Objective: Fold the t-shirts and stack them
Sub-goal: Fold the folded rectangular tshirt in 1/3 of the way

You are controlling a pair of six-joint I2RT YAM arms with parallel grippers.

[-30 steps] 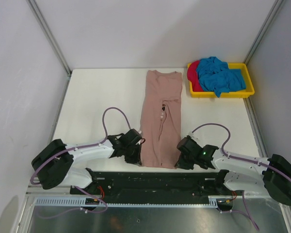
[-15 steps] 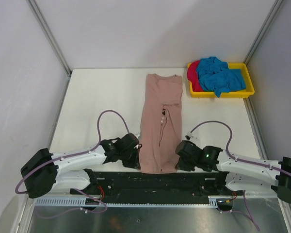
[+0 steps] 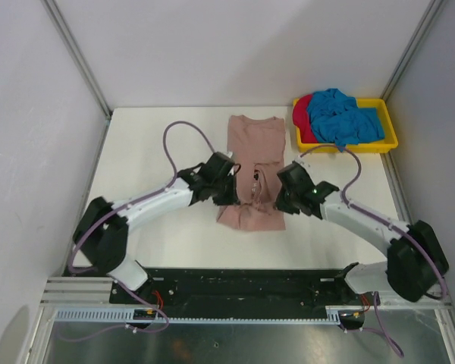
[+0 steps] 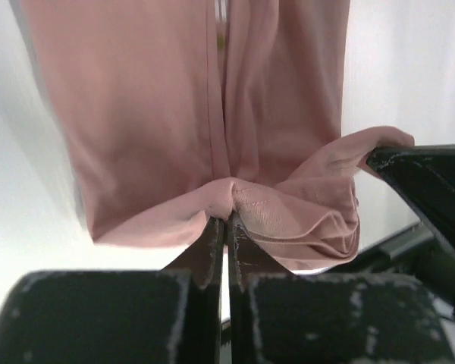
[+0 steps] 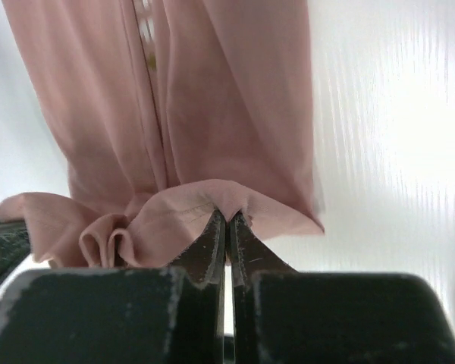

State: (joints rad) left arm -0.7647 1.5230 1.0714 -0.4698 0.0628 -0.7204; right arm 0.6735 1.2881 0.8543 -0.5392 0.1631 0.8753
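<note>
The dusty pink t-shirt [image 3: 255, 144] lies in a long strip in the middle of the table, its bottom part lifted and doubled back toward the collar. My left gripper [image 3: 229, 191] is shut on the left corner of the hem; the pink t-shirt [image 4: 159, 114] hangs from its tips [image 4: 226, 220]. My right gripper [image 3: 282, 194] is shut on the right corner; the same shirt [image 5: 227, 98] hangs bunched from its tips [image 5: 228, 218]. The blue t-shirt [image 3: 345, 120] and the red one [image 3: 302, 117] lie crumpled at the back right.
A yellow tray [image 3: 391, 142] at the back right corner holds the blue and red shirts. White walls and metal posts close in the table on three sides. The black rail [image 3: 235, 280] runs along the near edge.
Both grippers have lifted the pink shirt's bottom hem from the near edge and carried it away toward the collar, so the shirt's lower part now folds over its middle.
</note>
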